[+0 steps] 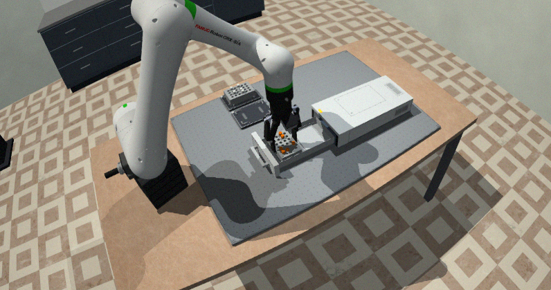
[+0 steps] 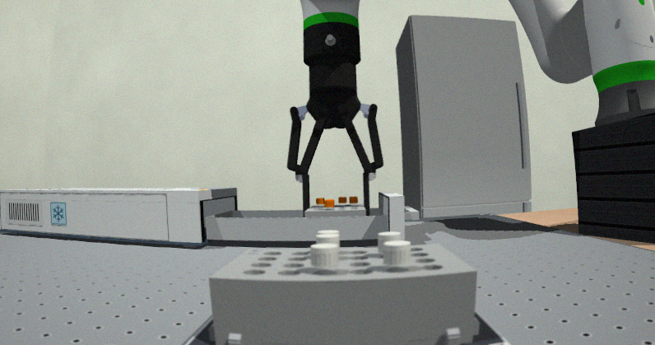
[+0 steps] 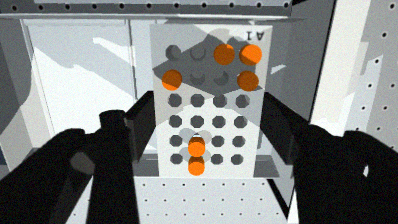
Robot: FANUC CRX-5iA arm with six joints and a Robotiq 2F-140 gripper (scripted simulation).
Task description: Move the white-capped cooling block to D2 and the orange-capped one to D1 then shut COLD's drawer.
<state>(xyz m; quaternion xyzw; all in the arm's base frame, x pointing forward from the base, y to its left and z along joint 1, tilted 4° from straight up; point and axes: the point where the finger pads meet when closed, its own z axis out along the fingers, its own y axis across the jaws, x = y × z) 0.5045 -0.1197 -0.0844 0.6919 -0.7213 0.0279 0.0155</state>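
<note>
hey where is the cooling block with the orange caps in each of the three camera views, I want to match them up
Top: the orange-capped block is just below center, in the open drawer, between the tool's fingers.
Exterior: mid-frame, low behind the drawer wall, the block shows only its top and caps, behind the white-capped block.
Wrist: center, the block seen from above, tool shut on its long sides.
Shared landmark: the drawer around it.

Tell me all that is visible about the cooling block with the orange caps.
The orange-cap block is a pale grey, metal-looking slab with a grid of round bores, marked A1 at one corner. Six orange-capped tubes stand in it: four near the marked end, two at the opposite end. It sits level in the open drawer of COLD. The hand is shut on its two long sides.
</note>
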